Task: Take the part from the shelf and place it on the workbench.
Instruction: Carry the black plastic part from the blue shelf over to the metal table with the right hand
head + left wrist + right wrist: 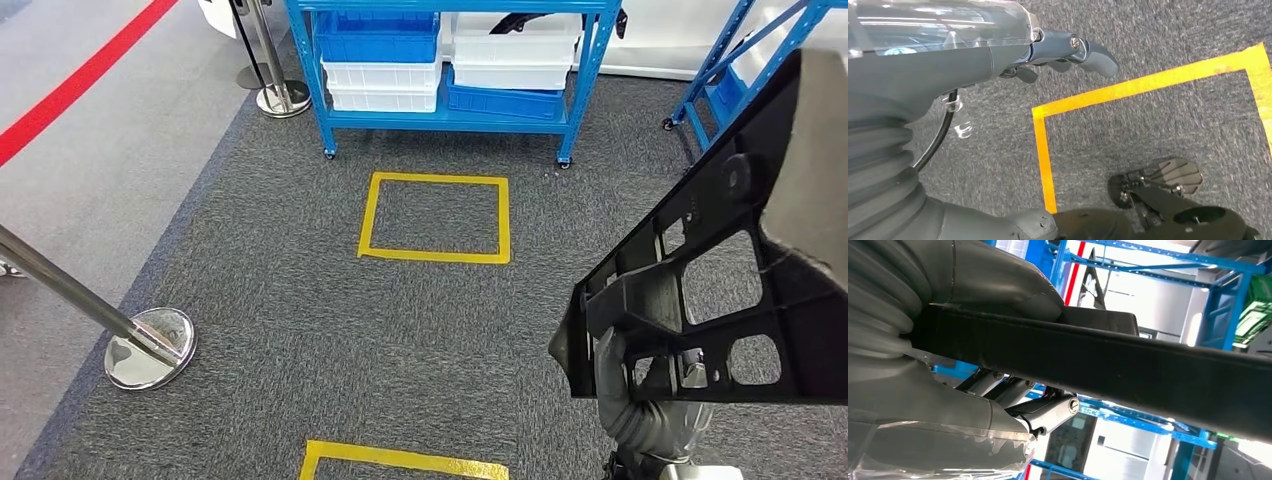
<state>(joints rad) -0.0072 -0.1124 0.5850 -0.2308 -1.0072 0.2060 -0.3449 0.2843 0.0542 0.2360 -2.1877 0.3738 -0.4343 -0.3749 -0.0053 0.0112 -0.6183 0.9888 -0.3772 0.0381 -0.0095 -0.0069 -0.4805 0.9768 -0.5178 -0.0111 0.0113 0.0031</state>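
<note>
Head view: the robot's right hand (pixel 650 385) grips a large black plastic part, a flat triangular frame with cut-out openings (pixel 720 290), held up in the air at the right of the scene, over the dark grey carpet (pixel 280 330). The hand closes on the part's lower edge; most of its fingers are hidden behind the frame.

Right wrist view: the same black part (pixel 1128 365) crosses as a thick dark bar, with the right hand (pixel 998 365) clamped on it, thumb on one side and metal fingers (pixel 1048 412) on the other.

Left wrist view: the left hand (pixel 1048 55) hangs above the carpet, holding nothing, its dark fingers (pixel 1098 57) gently curled and close together.

Floor markings: two yellow tape rectangles, one complete (pixel 436 217) ahead and one cut off by the lower edge (pixel 400 460). One red barrier belt stretches above the pale grey floor at left.

Furniture: one blue metal shelf on castors (pixel 450 115) stands beyond the far rectangle and carries several plastic bins, some blue (pixel 378 38) and some white (pixel 380 85). A second blue frame (pixel 735 70) stands at the right. Two chrome barrier posts with round bases appear, one near left (pixel 150 348) and one at the far left of the shelf (pixel 283 98).
</note>
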